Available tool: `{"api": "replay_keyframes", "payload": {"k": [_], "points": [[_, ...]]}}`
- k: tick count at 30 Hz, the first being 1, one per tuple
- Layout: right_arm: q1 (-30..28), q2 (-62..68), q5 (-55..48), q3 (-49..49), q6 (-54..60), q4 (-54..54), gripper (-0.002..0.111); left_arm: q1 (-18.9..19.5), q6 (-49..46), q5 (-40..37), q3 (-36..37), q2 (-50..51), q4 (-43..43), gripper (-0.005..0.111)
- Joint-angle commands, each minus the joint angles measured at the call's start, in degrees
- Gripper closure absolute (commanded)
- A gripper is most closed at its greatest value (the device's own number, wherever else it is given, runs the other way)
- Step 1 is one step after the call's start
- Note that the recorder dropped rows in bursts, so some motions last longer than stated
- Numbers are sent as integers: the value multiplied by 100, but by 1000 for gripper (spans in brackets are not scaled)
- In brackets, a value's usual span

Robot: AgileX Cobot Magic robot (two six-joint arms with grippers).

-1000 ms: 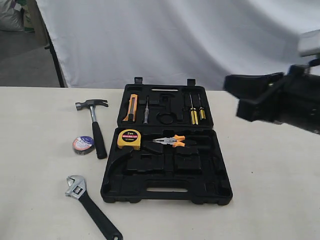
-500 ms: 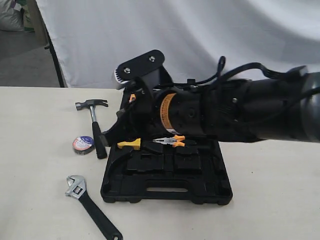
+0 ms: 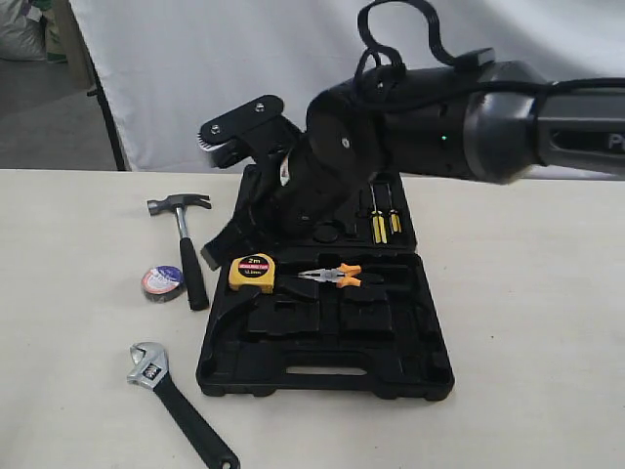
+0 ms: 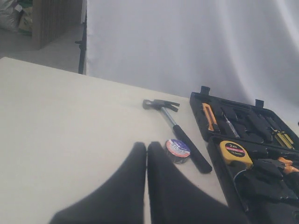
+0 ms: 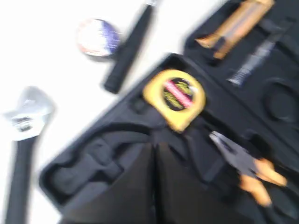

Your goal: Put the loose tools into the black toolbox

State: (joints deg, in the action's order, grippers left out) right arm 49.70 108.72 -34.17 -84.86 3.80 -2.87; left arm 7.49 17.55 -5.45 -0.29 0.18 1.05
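The claw hammer (image 3: 186, 249), the small tape roll (image 3: 162, 282) and the adjustable wrench (image 3: 176, 401) lie on the table left of the open black toolbox (image 3: 327, 366). My right arm reaches across the toolbox's back half. Its gripper (image 3: 209, 256) is shut and empty, hovering between the hammer's handle and the toolbox's left edge. The blurred right wrist view shows its shut gripper (image 5: 154, 145) above the toolbox (image 5: 84, 172), with the tape roll (image 5: 97, 36) and wrench (image 5: 23, 140) beyond. My left gripper (image 4: 147, 145) is shut and empty, well away from the tape roll (image 4: 178, 149) and hammer (image 4: 182, 135).
A yellow tape measure (image 3: 253, 272) and orange-handled pliers (image 3: 332, 276) sit in the toolbox's front half. Yellow-handled screwdrivers (image 3: 383, 225) rest in the back half, which the arm partly hides. A white curtain (image 3: 195, 78) hangs behind the table.
My right arm swung in from the right edge across the toolbox to its left side. It then lifted back a little, uncovering the tape measure. The tools have not moved.
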Motion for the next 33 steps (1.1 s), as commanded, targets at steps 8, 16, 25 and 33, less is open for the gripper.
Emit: {"api": "replay_keyframes", "payload": {"k": [8,16,25,33], "points": [[-254,1719,-915,-1384,2393,3203,108,145,27,41,-15,-18,25,106],[90,2142,741,-1593,1690,2789,106,145,27,41,-15,-18,25,106],[184,2759,779,-2521,1793,2797,44,145,27,41,-15,-18,25,106],[235,3728,202,-3983,2067,2655,37,145,27,41,-15,-18,25,106]]}}
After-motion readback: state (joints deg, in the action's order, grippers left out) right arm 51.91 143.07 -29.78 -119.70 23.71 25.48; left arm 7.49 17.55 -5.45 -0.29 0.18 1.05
